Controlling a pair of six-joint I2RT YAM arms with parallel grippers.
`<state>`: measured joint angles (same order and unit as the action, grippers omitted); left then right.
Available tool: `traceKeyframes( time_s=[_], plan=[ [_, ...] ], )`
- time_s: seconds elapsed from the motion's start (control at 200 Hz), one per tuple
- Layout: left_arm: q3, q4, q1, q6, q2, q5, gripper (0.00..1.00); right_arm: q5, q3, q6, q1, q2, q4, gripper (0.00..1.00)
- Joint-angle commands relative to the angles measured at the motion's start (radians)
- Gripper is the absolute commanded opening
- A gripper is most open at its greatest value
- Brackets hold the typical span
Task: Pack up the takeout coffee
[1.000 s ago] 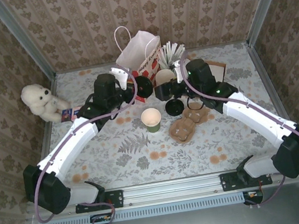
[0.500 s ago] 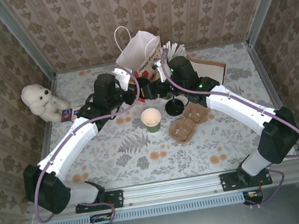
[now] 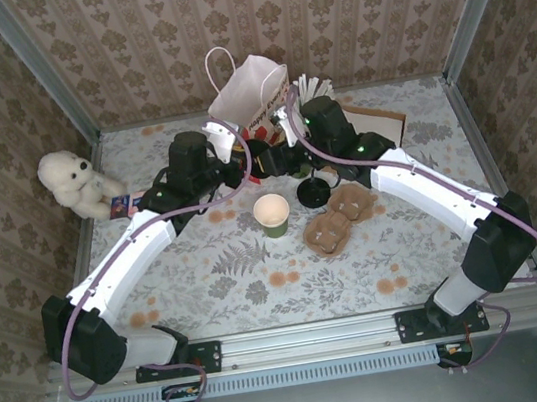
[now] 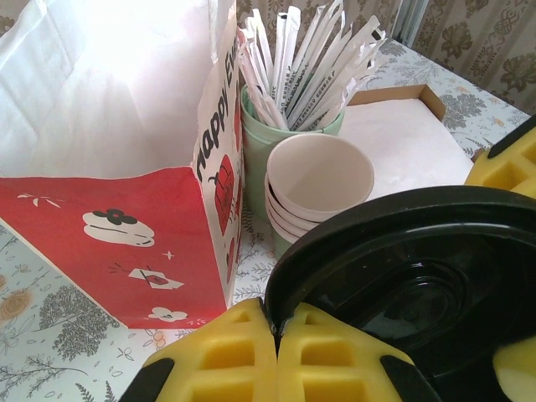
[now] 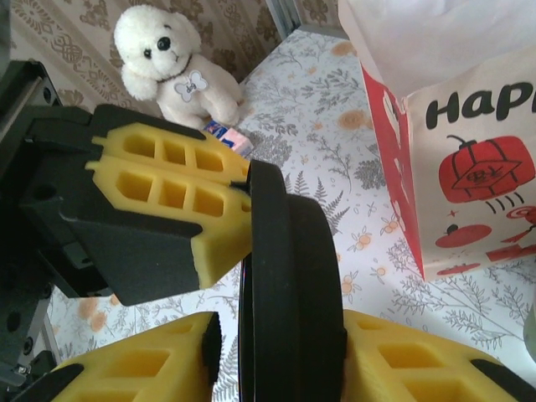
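Observation:
The takeout coffee cup (image 3: 272,213), dark green and without its lid, stands on the table's middle with its pale inside showing. Its round black lid (image 4: 402,276) hangs on edge in the air in front of the red-and-white paper bag (image 3: 247,93). My left gripper (image 4: 276,322) is shut on the lid's rim. My right gripper (image 5: 280,335) straddles the same lid (image 5: 293,276). One of its fingers touches the raised side of the lid and the other stands a small gap off the rim. The left fingers (image 5: 167,176) pinch the rim from the other side.
A second black lid (image 3: 314,191) lies beside a brown cardboard cup carrier (image 3: 337,221). Stacked cream cups (image 4: 318,180) and a pale green cup of white sticks (image 4: 293,67) stand right of the bag (image 4: 109,167). A white teddy bear (image 3: 73,180) sits far left. A flat cardboard tray (image 3: 383,123) lies back right.
My right arm has swung left from above the carrier to the lid held by the left gripper. Its jaws have narrowed around that lid. The left arm has held still.

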<state>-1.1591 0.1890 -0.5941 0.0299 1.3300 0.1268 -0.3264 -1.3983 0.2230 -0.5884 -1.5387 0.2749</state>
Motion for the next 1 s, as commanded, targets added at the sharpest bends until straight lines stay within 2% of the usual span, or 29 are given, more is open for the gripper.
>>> traceKeyframes(
  time_s=[0.0,0.175,0.345,0.49,0.61,0.665,0.85,0.945,0.995],
  plan=[
    [-0.031,0.001,0.001,-0.010,-0.024,0.013,0.00,-0.008,-0.044,-0.024,-0.006,-0.020,0.049,0.43],
    [-0.030,0.007,0.001,-0.008,-0.028,0.020,0.00,-0.027,-0.055,-0.029,-0.005,-0.023,0.063,0.37],
    [-0.018,0.002,0.001,-0.005,-0.038,0.042,0.00,-0.016,-0.037,-0.042,-0.005,-0.009,0.044,0.24],
    [-0.004,-0.013,0.000,-0.002,-0.062,0.063,0.00,0.015,-0.036,-0.090,-0.006,0.001,0.051,0.17],
    [0.010,-0.003,0.002,-0.007,-0.089,0.082,0.08,0.047,-0.032,-0.166,-0.007,0.020,0.045,0.12],
    [0.022,0.004,0.009,-0.009,-0.112,0.106,0.16,0.084,-0.031,-0.214,-0.008,0.031,0.043,0.10],
    [0.102,0.038,0.070,0.020,-0.244,0.259,0.53,0.239,-0.014,-0.454,-0.018,0.070,-0.005,0.04],
    [0.161,0.019,0.123,0.091,-0.330,0.275,0.84,0.279,0.012,-0.584,-0.022,0.094,-0.073,0.02],
    [0.196,-0.011,0.169,0.149,-0.381,0.270,0.97,0.289,0.031,-0.663,-0.027,0.109,-0.117,0.01]
  ],
)
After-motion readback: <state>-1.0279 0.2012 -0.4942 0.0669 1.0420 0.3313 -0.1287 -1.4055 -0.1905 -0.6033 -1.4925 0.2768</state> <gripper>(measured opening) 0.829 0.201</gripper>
